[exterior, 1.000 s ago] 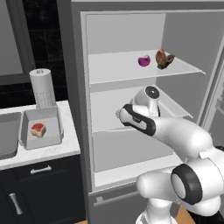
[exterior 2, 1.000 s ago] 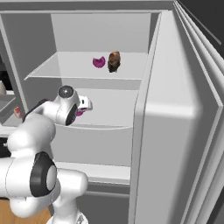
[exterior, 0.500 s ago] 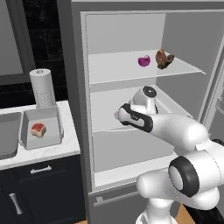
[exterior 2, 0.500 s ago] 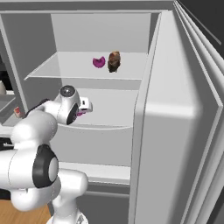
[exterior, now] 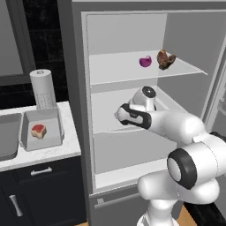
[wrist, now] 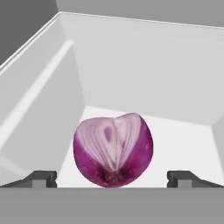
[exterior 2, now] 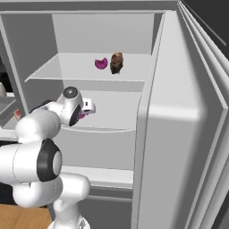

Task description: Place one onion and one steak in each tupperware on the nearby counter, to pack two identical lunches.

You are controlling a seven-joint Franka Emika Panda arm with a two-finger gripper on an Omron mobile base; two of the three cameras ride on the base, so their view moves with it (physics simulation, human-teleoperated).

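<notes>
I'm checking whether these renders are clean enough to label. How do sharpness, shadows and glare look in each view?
Hand view: the halved onion is crisp, its rings readable, between the open tool tips; soft light streaks cross the fridge wall. Left base view: even flat light, no glare, the steak in the tupperware slightly soft. Right base view: the fridge door is smoothly shaded, without blur.

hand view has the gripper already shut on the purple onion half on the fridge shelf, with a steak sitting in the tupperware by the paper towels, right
Not quite: the gripper is open. In the hand view its fingertips stand wide on either side of the onion half, not closed on it. The rest holds: the onion lies on the fridge shelf, and the steak sits in the tupperware by the paper towels.
</notes>
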